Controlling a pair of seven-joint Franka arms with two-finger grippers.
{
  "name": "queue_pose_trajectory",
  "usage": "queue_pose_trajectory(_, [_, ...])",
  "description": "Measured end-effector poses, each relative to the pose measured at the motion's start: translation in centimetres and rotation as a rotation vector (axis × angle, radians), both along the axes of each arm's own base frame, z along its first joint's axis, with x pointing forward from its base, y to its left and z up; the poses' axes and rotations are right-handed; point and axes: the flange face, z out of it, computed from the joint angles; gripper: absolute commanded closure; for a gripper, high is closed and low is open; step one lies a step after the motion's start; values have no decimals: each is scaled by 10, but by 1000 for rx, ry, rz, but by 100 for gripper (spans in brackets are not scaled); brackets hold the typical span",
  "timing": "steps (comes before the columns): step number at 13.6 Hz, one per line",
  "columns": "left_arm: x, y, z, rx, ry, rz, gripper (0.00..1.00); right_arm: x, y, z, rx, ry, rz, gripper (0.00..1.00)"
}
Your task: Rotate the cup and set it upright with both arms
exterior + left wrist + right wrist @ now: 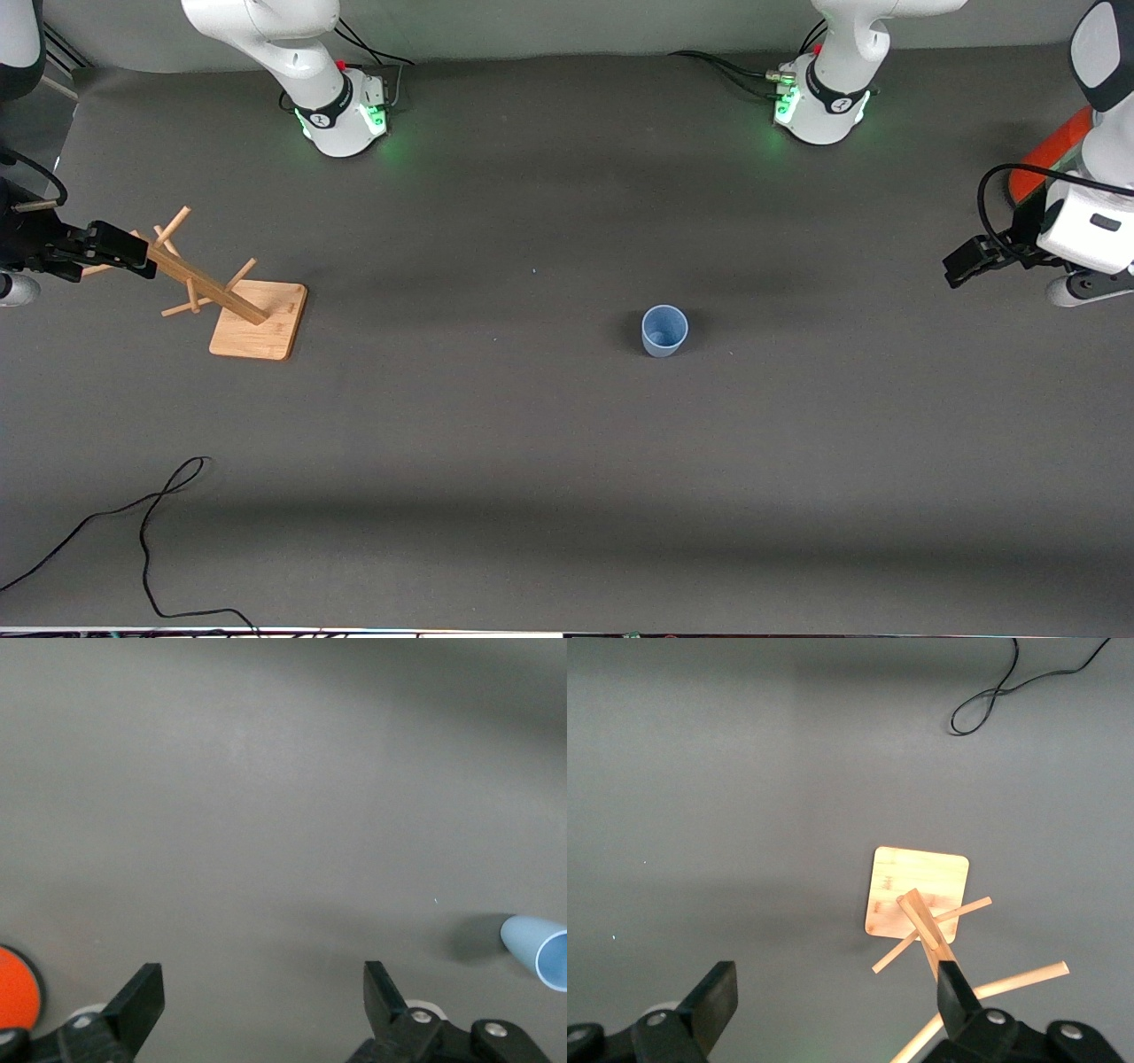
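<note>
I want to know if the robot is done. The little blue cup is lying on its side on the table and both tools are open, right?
Not quite. The cup is standing upright with its opening up, not lying on its side, as the front view shows. The left tool and the right tool are both open and away from it.

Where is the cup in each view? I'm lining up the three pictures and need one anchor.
Front view: the cup stands upright, mouth up, on the table, toward the left arm's end.
Left wrist view: only part of the cup shows, at the picture's edge.
Right wrist view: not in it; it shows the wooden rack.
Shared landmark: the dark grey table.
</note>
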Motion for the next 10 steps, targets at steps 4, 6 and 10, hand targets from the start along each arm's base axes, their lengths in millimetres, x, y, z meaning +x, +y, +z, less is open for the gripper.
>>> queue_pose_trajectory(4, [-1,-10,23,9,11,-53,0,0,0,0,0,0,0,0])
queue_pose_trajectory(6, [0,-13,28,12,13,-61,0,0,0,0,0,0,0,0])
queue_pose_trajectory(10, [4,-13,21,12,29,-66,0,0,0,0,0,0,0,0])
